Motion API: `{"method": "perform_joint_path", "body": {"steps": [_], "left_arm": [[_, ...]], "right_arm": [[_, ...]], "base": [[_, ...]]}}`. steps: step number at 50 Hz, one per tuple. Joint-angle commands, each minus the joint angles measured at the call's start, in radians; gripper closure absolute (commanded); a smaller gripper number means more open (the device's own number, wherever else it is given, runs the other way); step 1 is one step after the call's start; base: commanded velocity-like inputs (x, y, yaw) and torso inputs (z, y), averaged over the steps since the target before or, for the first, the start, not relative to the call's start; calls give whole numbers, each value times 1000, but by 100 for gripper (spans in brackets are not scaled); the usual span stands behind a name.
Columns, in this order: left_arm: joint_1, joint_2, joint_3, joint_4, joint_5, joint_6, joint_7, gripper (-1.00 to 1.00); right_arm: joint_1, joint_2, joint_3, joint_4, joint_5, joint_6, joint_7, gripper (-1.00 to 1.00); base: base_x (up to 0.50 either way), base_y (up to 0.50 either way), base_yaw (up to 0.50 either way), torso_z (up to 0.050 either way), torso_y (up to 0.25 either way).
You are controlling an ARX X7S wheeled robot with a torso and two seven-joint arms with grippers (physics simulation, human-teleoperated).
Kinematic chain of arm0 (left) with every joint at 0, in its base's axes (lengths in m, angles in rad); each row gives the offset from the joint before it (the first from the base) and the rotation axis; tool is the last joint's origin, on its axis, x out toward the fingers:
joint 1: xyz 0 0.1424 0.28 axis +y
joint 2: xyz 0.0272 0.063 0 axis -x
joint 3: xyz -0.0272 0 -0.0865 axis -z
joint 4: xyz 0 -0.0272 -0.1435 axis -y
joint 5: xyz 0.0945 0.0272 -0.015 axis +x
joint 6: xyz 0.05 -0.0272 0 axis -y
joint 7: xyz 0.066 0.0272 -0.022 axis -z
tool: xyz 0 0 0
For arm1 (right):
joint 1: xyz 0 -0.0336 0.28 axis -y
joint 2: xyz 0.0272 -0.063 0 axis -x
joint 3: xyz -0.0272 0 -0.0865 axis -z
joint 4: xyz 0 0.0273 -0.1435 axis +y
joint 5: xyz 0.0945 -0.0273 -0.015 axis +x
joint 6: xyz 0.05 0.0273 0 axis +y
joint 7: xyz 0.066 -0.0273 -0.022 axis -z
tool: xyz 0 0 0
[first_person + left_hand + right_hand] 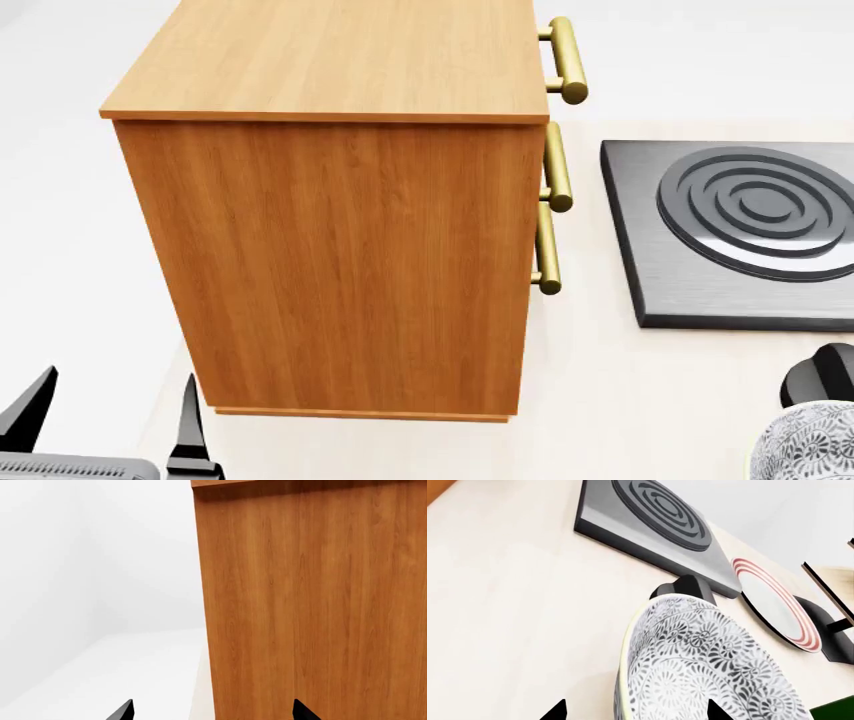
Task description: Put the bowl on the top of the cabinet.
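walls (pixel 80 555): plain white | counter (pixel 627 400): pale cream wood | light: even, soft

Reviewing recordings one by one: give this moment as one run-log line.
bowl: on counter, not lifted | cabinet top: bare | left gripper: open, beside cabinet | right gripper: open, at bowl

warm wood-grain cabinet (pixel 347 250), matt and smooth; polished brass-looking handles (pixel 566 60); glazed ceramic-looking bowl (pixel 707 665), patterned, glossy; brushed dark metallic hob plate (pixel 734 230) with ridged rings; pale matt countertop (pixel 627 390).
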Motion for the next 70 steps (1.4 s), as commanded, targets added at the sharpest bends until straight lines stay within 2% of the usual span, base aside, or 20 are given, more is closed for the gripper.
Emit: {"method": "perform_joint_path", "body": {"steps": [1, 59, 60, 70], "left_arm": [[-1, -2, 3, -4, -1, 2, -3, -100], [-5, -12, 18, -7, -10, 5, -16, -100], [-5, -12, 18, -8, -9, 6, -16, -100], [-4, -13, 18, -14, -12, 13, -18, -100]], "right_arm": [[-1, 0, 1, 6, 0, -7, 1, -100], [15, -9, -10, 65, -1, -43, 5, -100], [16, -9, -11, 67, -2, -44, 5, 100], [8, -5, -4, 42, 1, -41, 9, 100]], "base": [[0, 0, 0, 0, 0], [0, 0, 0, 0, 0], [0, 0, 0, 0, 0], [0, 0, 0, 0, 0]]}}
